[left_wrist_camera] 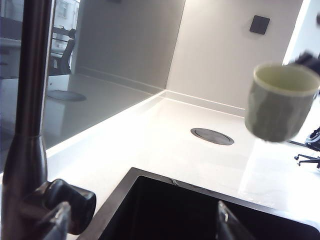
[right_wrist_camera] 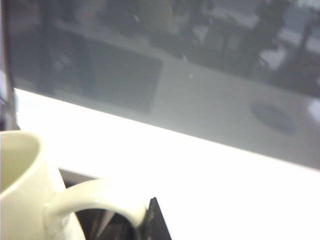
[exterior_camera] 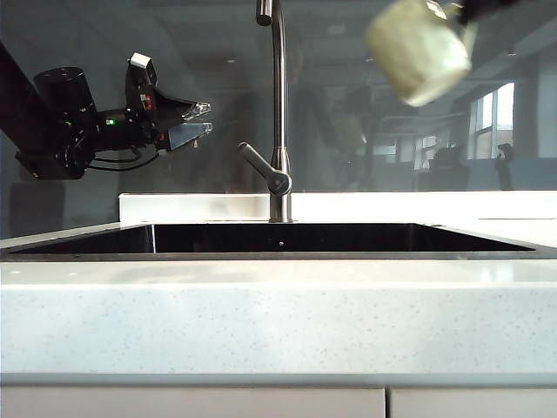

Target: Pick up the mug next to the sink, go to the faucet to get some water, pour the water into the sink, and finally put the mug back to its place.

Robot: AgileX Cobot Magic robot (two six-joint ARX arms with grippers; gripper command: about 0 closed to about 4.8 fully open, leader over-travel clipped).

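One mug (exterior_camera: pixel 419 48) high in the upper right of the exterior view, well above the sink (exterior_camera: pixel 278 238) and right of the faucet (exterior_camera: pixel 278 113); pale cream-green ceramic, dimpled and wavy, blurred, tipped on a slant. Held aloft by the right gripper (exterior_camera: pixel 466 13), mostly cut off by the top edge there. From the right wrist view, mug handle (right_wrist_camera: pixel 95 200) at the lower left of frame with a dark fingertip (right_wrist_camera: pixel 152 222) pressed against it: fingers nearly together, clamped on the handle, second finger hidden. Left gripper (exterior_camera: pixel 198 120) at the upper left of the exterior view, black body, pale fingers spread apart, nothing between them, level with mid-faucet. Slim brushed-steel tube for the faucet, curved top cut off, short angled lever low on its left side. Glossy black basin, thin dark rim, speckled white stone surround. In the left wrist view: mug mouth and pale interior (left_wrist_camera: pixel 282 102) at right of frame, round dark disc (left_wrist_camera: pixel 212 136) set flat in the white counter, lever knob blurred at lower left. Contents of the mug impossible to make out.
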